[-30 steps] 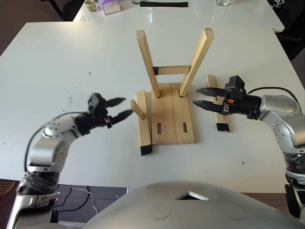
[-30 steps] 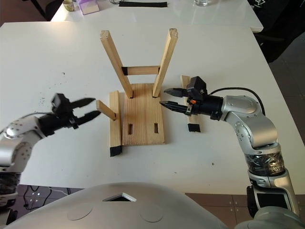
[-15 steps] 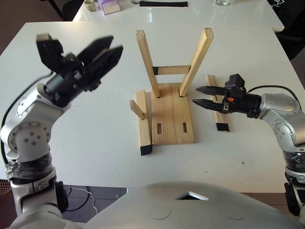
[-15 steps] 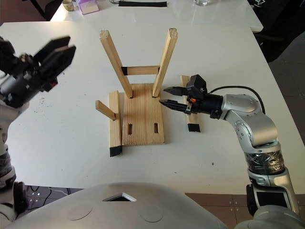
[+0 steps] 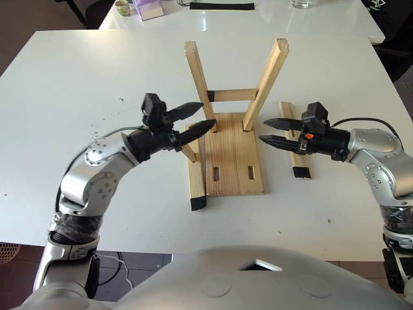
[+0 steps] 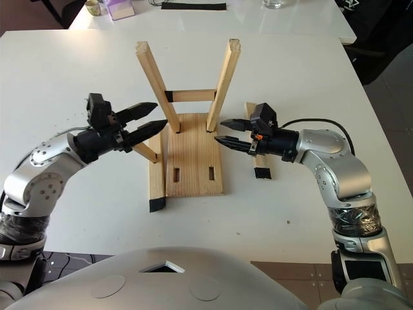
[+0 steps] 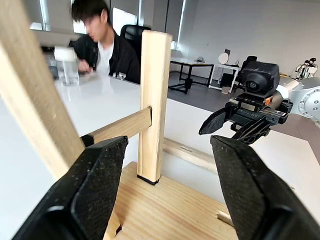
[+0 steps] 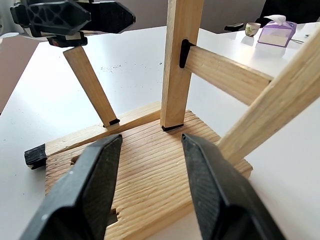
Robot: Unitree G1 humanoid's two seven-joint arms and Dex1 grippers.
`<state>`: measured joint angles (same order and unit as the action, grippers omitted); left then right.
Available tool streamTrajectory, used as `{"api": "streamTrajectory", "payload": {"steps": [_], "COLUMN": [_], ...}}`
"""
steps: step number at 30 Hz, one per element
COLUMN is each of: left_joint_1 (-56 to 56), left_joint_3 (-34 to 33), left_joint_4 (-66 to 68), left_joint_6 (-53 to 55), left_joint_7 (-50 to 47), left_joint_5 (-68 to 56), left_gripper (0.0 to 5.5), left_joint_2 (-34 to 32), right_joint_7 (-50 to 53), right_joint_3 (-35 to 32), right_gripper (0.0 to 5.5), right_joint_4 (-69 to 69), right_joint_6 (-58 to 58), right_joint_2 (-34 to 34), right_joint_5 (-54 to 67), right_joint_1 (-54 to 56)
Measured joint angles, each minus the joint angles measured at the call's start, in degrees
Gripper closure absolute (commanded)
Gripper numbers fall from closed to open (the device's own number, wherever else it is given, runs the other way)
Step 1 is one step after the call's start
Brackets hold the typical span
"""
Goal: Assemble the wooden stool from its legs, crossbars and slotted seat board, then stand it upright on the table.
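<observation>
The slotted seat board [image 5: 233, 155] lies flat mid-counter [image 5: 77, 77], with a pair of legs [image 5: 200, 84] and a crossbar [image 5: 233, 95] standing from its far end. A loose leg [image 5: 196, 181] with a slanted stub [image 5: 188, 150] touches the board's left edge. Another loose piece [image 5: 293, 147] lies just right of the board. The left end effector [image 5: 208, 114], fingers spread, hovers over the board's left edge. Half a second ago it was raised well left of the board. The right end effector [image 5: 263, 130], also spread, has hardly moved from the board's right edge. The right wrist view shows the stub's top just beneath the left fingers [image 8: 107, 14].
</observation>
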<state>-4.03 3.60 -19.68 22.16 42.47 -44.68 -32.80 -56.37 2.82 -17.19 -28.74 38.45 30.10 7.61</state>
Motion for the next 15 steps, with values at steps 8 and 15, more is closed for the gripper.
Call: {"api": "streamTrajectory", "payload": {"steps": [8,15], "left_joint_1": [-10.53,-1.2], "left_joint_3": [-13.87,-6.09], "left_joint_4": [-6.4,-21.94], "left_joint_6": [9.21,12.56], "left_joint_7": [-7.09,-5.82], "left_joint_5": [-15.2,-9.53], "left_gripper": [2.43,2.43], "left_joint_2": [-1.87,-7.32], "right_joint_7": [0.1,0.58], "right_joint_3": [-0.81,-0.99], "right_gripper": [3.32,3.32], "right_joint_4": [-0.37,-1.07], "right_joint_6": [-0.01,-0.03], "right_joint_2": [0.12,0.08], "right_joint_5": [0.16,0.35], "right_joint_1": [-0.38,-2.0]}}
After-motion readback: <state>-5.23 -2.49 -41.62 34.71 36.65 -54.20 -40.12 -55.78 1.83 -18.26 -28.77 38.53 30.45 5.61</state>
